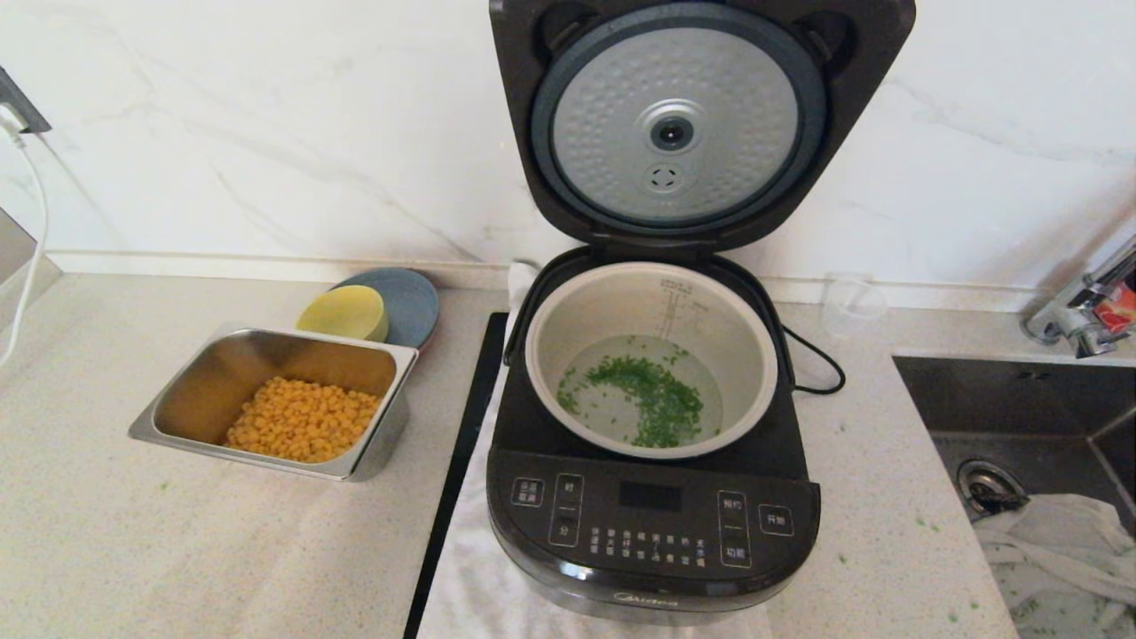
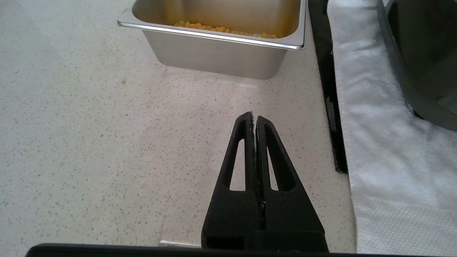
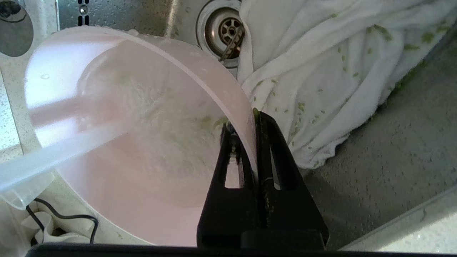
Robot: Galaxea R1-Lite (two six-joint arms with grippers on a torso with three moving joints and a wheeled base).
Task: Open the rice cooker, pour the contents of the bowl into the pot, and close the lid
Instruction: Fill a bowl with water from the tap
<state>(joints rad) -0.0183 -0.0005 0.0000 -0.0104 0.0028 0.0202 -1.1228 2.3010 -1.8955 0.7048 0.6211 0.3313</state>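
Bowl not empty, lid (image 1: 679, 124) up.
Right tool (image 3: 250, 125) clamps the pink bowl (image 3: 135, 135) rim above the sink (image 3: 392, 142); green bits (image 1: 643, 395) lie in the pot (image 1: 652, 355); left tool (image 2: 254, 119) closed over the bench (image 2: 89, 125).

Head camera looks down on the counter (image 1: 177, 532); wrist cameras sit close above counter and sink (image 3: 392, 142).

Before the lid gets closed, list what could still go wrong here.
1. The right gripper pinches only the thin rim of the pink bowl, above the sink; the wet-looking bowl could slip and drop.
2. The lid stands fully open over the pot of green bits; a careless push may slam it.
3. The left gripper sits shut, parked over the counter, offering no support.
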